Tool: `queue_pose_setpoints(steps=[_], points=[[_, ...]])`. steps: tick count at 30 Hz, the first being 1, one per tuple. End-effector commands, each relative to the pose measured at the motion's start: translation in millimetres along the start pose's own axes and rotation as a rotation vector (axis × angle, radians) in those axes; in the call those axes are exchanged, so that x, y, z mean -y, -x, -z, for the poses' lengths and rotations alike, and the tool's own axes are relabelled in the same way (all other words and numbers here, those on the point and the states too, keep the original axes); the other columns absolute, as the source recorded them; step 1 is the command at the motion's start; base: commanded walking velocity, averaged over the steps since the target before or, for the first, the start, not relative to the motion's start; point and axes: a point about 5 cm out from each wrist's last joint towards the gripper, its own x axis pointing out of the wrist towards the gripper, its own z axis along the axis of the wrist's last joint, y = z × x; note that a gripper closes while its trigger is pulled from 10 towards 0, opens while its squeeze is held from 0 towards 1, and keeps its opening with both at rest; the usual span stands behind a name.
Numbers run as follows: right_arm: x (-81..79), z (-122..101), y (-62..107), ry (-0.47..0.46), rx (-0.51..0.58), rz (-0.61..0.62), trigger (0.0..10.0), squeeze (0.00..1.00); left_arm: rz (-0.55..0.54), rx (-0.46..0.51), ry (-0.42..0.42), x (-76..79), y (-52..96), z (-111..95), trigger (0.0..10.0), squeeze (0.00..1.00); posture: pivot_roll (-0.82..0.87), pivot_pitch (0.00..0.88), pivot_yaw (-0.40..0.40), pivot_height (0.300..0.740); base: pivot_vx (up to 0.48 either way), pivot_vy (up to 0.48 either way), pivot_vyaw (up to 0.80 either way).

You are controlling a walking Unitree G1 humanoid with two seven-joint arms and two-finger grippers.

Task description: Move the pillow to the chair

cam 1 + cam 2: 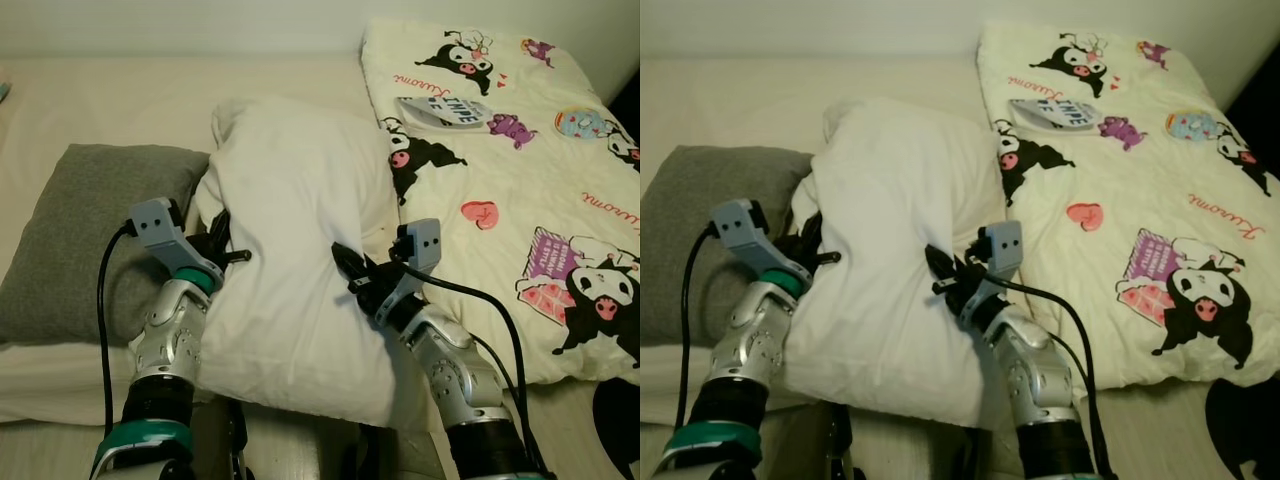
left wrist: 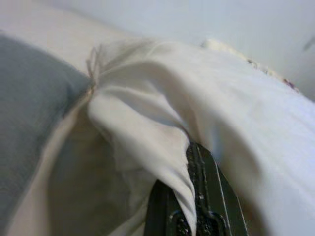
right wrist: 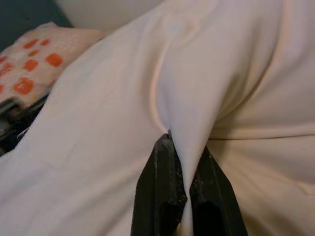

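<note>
head views: white pillow (image 1: 290,260) pinched between left gripper (image 1: 222,250) and right gripper (image 1: 352,268)

Two pillows lie on one bed (image 1: 60,90): one white pillow (image 1: 290,250) and one grey pillow (image 1: 85,230) just beside it on the robot's left. One cream blanket (image 1: 520,190) printed with cartoon figures is spread on the right side, making three soft things in all. Two silver arms reach in, so there are two grippers, the left gripper (image 1: 222,252) at one edge of the white pillow and the right gripper (image 1: 350,268) at the other, each with its jaws pinched on the white cloth.
</note>
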Motion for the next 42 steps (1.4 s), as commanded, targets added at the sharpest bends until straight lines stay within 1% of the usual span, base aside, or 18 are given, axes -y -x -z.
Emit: queue_pose_setpoints(steps=[1, 4, 5, 8, 9, 11, 12, 14, 15, 18, 19, 23, 29, 30, 33, 36, 42], points=[[-4.7, -19, -1.1, 0.054, 0.103, 0.020, 0.0, 0.00, 0.056, 0.063, -0.056, 18.5, -1.6, -18, 0.0, 0.00, 0.04, 0.044, 0.019, 0.592, 0.000, 0.000, 0.00], [-4.2, -21, -0.3, 0.058, 0.108, 0.031, 0.0, 0.00, 0.050, 0.065, -0.059, 19.6, -0.1, -21, 0.0, 0.00, 0.04, 0.044, 0.019, 0.592, 0.000, 0.000, 0.00], [-4.3, -20, 3.3, 0.059, 0.112, 0.064, 10.0, 0.00, 0.028, 0.070, -0.094, 21.5, 5.3, -23, 10.0, 0.00, 0.04, 0.046, 0.030, 0.592, 0.000, 0.000, 0.00], [-4.4, -19, 4.4, 0.059, 0.112, 0.073, 10.0, 0.00, 0.021, 0.072, -0.104, 22.1, 7.0, -24, 10.0, 0.00, 0.04, 0.046, 0.030, 0.592, 0.000, 0.000, 0.00], [-6.6, -20, 6.2, 0.072, 0.135, 0.088, 10.0, 0.00, 0.028, 0.077, -0.110, 24.0, 6.9, -25, 10.0, 0.00, 0.03, 0.043, 0.046, 0.592, 0.000, 0.000, 0.00], [-8.0, -21, 7.5, 0.111, 0.147, 0.137, 10.0, 0.00, 0.040, 0.112, -0.128, 26.0, 4.5, -33, 10.0, 0.00, 0.03, 0.039, 0.054, 0.592, 0.000, 0.000, 0.00], [-8.0, -21, 7.5, 0.111, 0.147, 0.137, 10.0, 0.00, 0.040, 0.112, -0.128, 26.0, 4.5, -33, 10.0, 0.00, 0.03, 0.039, 0.054, 0.592, 0.000, 0.000, 0.00], [-8.6, -21, 8.2, 0.136, 0.156, 0.154, 10.0, 0.00, 0.047, 0.136, -0.172, 26.1, 2.5, -38, 10.0, 0.00, 0.03, 0.038, 0.056, 0.592, 0.000, 0.000, 0.00], [-8.6, -21, 8.2, 0.136, 0.156, 0.154, 10.0, 0.00, 0.047, 0.136, -0.172, 26.1, 2.5, -38, 10.0, 0.00, 0.03, 0.038, 0.056, 0.592, 0.000, 0.000, 0.00], [-8.8, -21, 9.4, 0.148, 0.164, 0.170, 10.0, 0.00, 0.039, 0.139, -0.172, 25.7, 1.6, -42, 10.0, 0.00, 0.03, 0.037, 0.053, 0.602, 0.000, 0.000, 0.00], [-8.6, -21, 10.0, 0.157, 0.160, 0.189, 10.0, 0.00, 0.042, 0.134, -0.185, 26.6, 2.5, -45, 10.0, 0.00, 0.03, 0.037, 0.049, 0.612, 0.000, 0.000, 0.00], [-7.5, -21, 10.3, 0.167, 0.157, 0.208, 10.0, 0.00, 0.039, 0.117, -0.205, 26.5, 7.3, -42, 10.0, 0.00, 0.02, 0.034, 0.045, 0.632, 0.000, 0.000, 0.00], [-5.7, -22, 10.6, 0.170, 0.162, 0.227, 10.0, 0.00, 0.054, 0.097, -0.218, 28.6, 9.4, -38, 10.0, 0.00, 0.02, 0.033, 0.043, 0.652, 0.000, 0.000, 0.00], [-4.9, -22, 10.3, 0.173, 0.164, 0.233, 10.0, 0.00, 0.050, 0.090, -0.231, 27.8, 10.1, -36, 10.0, 0.00, 0.02, 0.028, 0.043, 0.657, 0.000, 0.000, 0.00], [-4.2, -23, 8.8, 0.178, 0.165, 0.241, 10.0, 0.00, 0.046, 0.076, -0.258, 25.4, 10.2, -33, 10.0, 0.00, 0.02, 0.024, 0.043, 0.672, 0.000, 0.000, 0.00], [-4.4, -23, 8.7, 0.177, 0.166, 0.242, 10.0, 0.00, 0.047, 0.075, -0.258, 25.4, 9.8, -34, 10.0, 0.00, 0.02, 0.024, 0.043, 0.677, 0.000, 0.000, 0.00], [-5.6, -22, 6.5, 0.173, 0.172, 0.248, 10.0, 0.00, 0.056, 0.064, -0.268, 26.3, 9.3, -33, 10.0, 0.00, 0.03, 0.018, 0.043, 0.702, 0.000, 0.000, 0.00]])
